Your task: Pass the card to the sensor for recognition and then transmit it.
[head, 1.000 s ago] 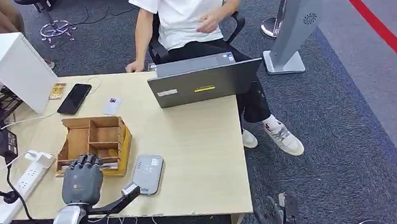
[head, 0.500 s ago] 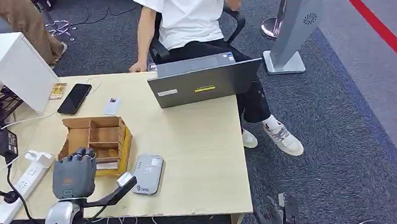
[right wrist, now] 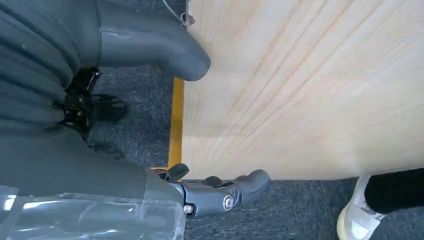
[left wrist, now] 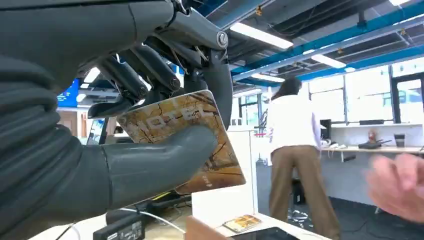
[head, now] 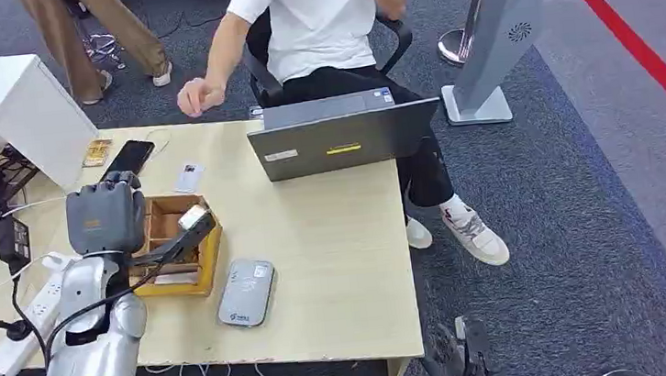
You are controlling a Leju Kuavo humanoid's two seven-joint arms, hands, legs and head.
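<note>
Holding the card point(left wrist: 187, 145) between my thumb and dark fingers, my left hand point(head: 107, 219) is raised over the wooden box point(head: 174, 245) on the table point(head: 335, 243). In the wrist view the card is brown and marbled, its printed face toward the camera and its long axis slanting away from my palm, the free end poking out past my thumb. To the right of the box, the grey sensor point(head: 245, 292) lies flat near the table's front edge, apart from my hand. Farther back, a white card point(head: 187, 177) and a black phone point(head: 130, 158) lie on the table, and a laptop point(head: 343, 136) stands in front of a seated person point(head: 323, 23) whose hand point(head: 199, 96) hovers over the far edge. My right hand point(right wrist: 150, 120) hangs beside the table's edge, thumb and fingers apart, gripping nothing.
</note>
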